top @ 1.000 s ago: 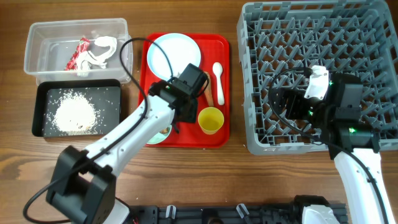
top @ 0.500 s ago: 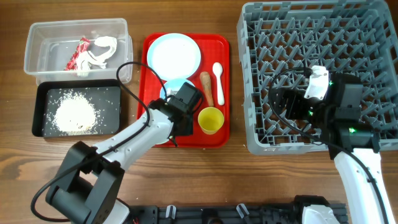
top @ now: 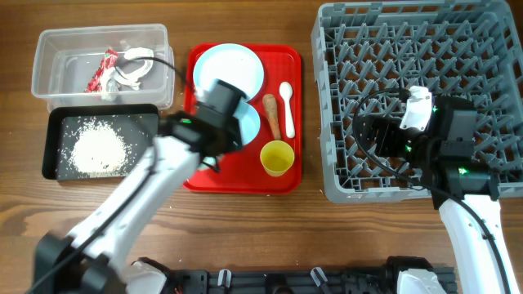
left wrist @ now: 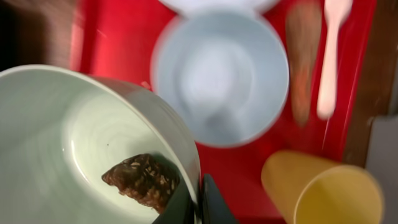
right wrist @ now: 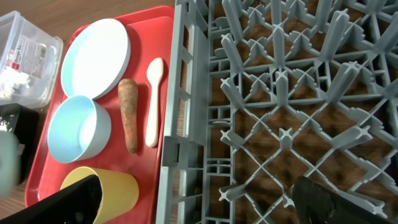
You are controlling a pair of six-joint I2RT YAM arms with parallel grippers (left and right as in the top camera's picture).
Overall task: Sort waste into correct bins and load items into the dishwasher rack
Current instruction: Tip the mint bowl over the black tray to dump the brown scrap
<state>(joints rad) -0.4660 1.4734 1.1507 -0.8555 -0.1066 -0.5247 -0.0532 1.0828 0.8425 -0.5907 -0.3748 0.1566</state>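
Nearest, the cup stands mid-table at the near edge of the red tray. The left gripper pinches the rim of the teal bowl, held above the tray's left side with the lump inside. By the right edge, the right gripper hangs wide open over the rack. Rice lies in the black tray at the left edge. Farther along the red tray sit the other bowl, root, spoon and plate. Wrapper and tissue lie in the tub at the far left corner.

Crowding the red tray: yellow cup, root, spoon.
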